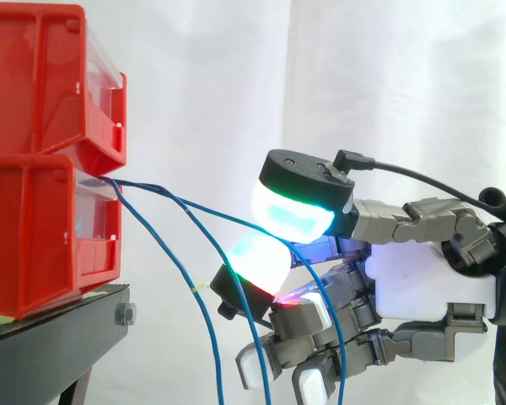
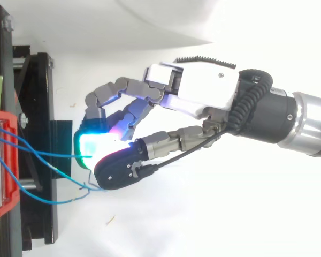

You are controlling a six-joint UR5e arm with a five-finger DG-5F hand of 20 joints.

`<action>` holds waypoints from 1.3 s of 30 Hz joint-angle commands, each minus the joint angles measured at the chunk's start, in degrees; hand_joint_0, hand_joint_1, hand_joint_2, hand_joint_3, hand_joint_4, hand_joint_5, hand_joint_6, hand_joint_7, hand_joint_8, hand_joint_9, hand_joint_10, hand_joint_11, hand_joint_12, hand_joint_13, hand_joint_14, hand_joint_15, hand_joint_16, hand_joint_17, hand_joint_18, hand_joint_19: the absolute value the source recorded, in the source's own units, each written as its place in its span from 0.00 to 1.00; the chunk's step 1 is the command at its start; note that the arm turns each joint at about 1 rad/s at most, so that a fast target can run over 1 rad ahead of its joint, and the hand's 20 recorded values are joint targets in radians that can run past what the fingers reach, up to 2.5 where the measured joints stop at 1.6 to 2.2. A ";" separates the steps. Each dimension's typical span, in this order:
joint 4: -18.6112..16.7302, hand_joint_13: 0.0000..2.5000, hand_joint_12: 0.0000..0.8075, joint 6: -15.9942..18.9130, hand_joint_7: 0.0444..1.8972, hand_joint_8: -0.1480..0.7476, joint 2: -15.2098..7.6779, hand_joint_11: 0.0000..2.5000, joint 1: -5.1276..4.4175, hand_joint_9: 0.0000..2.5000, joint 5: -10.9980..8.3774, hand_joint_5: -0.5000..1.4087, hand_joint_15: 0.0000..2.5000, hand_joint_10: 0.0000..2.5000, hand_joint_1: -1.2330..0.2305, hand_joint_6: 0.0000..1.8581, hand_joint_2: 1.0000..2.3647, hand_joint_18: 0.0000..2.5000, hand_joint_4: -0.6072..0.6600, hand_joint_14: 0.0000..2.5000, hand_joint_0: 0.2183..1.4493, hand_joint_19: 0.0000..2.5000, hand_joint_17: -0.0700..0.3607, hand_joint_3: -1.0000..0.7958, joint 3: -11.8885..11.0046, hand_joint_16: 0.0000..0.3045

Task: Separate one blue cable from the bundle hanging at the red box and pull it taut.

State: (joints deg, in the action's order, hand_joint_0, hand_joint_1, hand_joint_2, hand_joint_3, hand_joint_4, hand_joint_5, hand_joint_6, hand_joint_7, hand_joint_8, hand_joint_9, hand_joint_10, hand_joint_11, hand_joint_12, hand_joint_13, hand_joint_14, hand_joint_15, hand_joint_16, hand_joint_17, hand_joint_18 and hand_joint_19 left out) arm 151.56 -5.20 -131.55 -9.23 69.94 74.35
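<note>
The step in hand looks like the pull itself: one cable (image 1: 185, 202) is singled out and pinched, so what is left, as I read it, is drawing it straight. In the side view the hand (image 1: 422, 278) sits at 3 o'clock from the box (image 1: 34, 228). The cable leaves the box's top edge and runs toward 4 o'clock to the pinch. It bows a little on that run, and from above it shows a bend near the box, so I judge it not yet taut.

To do this well, move the hand straight away from the box, toward 3 o'clock in the side view. Go along the line of the cable rather than across it, slowly, and stop once the bow is gone. A hard tug could slip the cable out of the pinch or shift the box on the bench (image 1: 59, 337).

The fingers (image 1: 295, 211) are closed on the cable. The thumb pad above and one finger pad at its 7 o'clock press together with the cable between them. Both glow white and cyan, with a red patch under the lower one. The remaining fingers curl below the palm and hold nothing I can see.

The other cables (image 1: 188, 287) hang loose toward 5 o'clock from the box. One passes just beside the lower pad, and I cannot tell if it touches. A blue length also drops past the curled fingers, likely the pinched cable's tail.
</note>
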 commanded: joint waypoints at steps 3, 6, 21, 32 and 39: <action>0.49 0.31 0.54 0.11 0.68 0.58 0.07 0.50 0.00 0.43 0.11 0.18 0.26 0.01 0.36 0.45 0.02 0.33 0.59 0.01 0.31 0.30 0.44 0.47 0.00 0.18; 0.49 0.30 0.54 0.19 0.70 0.57 -0.02 0.49 0.00 0.42 0.11 0.18 0.26 0.01 0.35 0.45 0.02 0.33 0.59 0.01 0.31 0.29 0.44 0.49 0.00 0.18; 1.11 0.27 0.51 1.16 0.67 0.59 0.07 0.27 -0.09 0.35 -0.07 0.18 0.20 0.01 0.34 0.47 0.02 0.32 0.56 0.01 0.33 0.27 0.44 0.50 0.00 0.17; 1.81 0.44 0.50 1.69 0.65 0.55 -0.02 0.64 -0.09 0.48 -0.07 0.17 0.54 0.01 0.35 0.47 0.02 0.37 0.58 0.01 0.33 0.33 0.43 0.48 0.00 0.17; 2.16 0.45 0.48 1.69 0.65 0.55 0.07 0.75 -0.09 0.50 -0.07 0.17 0.69 0.09 0.35 0.47 0.02 0.45 0.57 0.23 0.34 0.46 0.43 0.48 0.00 0.17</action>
State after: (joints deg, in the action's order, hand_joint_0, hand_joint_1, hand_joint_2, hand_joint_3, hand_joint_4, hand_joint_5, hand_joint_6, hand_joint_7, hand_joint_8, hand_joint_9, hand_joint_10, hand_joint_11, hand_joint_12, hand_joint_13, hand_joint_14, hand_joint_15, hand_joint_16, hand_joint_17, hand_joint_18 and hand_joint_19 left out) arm 153.66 -3.52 -131.54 -9.32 69.87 74.36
